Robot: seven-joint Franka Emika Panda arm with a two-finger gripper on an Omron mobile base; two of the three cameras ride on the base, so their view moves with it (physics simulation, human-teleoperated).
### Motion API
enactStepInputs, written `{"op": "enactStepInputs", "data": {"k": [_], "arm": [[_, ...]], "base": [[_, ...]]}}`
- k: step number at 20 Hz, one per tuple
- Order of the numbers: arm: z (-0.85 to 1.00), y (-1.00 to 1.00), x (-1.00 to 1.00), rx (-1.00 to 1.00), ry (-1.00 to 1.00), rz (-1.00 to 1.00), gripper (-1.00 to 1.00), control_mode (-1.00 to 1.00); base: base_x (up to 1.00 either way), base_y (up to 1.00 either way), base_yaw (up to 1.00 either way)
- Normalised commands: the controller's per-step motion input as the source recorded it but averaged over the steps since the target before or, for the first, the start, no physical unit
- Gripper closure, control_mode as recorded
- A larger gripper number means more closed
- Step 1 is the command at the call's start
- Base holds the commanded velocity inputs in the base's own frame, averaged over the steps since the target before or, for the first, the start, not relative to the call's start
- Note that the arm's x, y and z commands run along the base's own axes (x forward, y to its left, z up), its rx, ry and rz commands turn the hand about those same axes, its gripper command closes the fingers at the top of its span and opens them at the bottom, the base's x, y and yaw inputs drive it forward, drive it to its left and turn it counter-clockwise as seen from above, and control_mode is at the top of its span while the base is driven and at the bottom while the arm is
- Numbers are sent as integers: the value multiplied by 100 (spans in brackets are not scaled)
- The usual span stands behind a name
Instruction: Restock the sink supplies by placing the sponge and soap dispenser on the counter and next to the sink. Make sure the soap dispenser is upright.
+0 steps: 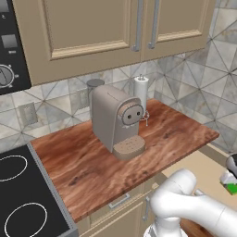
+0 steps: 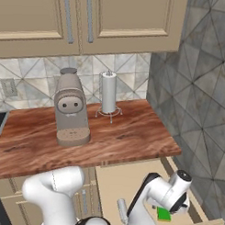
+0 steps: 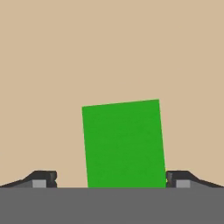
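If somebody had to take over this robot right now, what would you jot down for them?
Gripper: jaws wide open, one fingertip either side of the green sponge, nothing gripped yet.
Sponge: lying flat on the beige floor of the open drawer below the counter.
Soap dispenser: lying in the open drawer, left of the sponge.
Sink: not seen from here.
On the counter: coffee machine and paper towel roll.
Done: drawer open, hand lowered over the sponge.
Left: close on the sponge, carry it to the counter beside the sink; then fetch the soap dispenser and stand it upright there.

Beige coffee machine beside white paper-towel roll — black stovetop off left, beige wall cabinets above
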Motion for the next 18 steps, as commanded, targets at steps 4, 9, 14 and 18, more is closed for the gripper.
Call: {"op": "enactStepInputs", "data": {"k": [4,9,14,18], "arm": [[-8,25,0,0,0,0,-100,-100],[-28,5,0,0,-2,0,-100,-100],[-32,-2,1,0,-7,0,-100,-100],[-25,-21,5,0,-11,0,-100,-100]], "base": [[0,0,0],[0,0,0],[0,0,0],[0,0,0]]}}
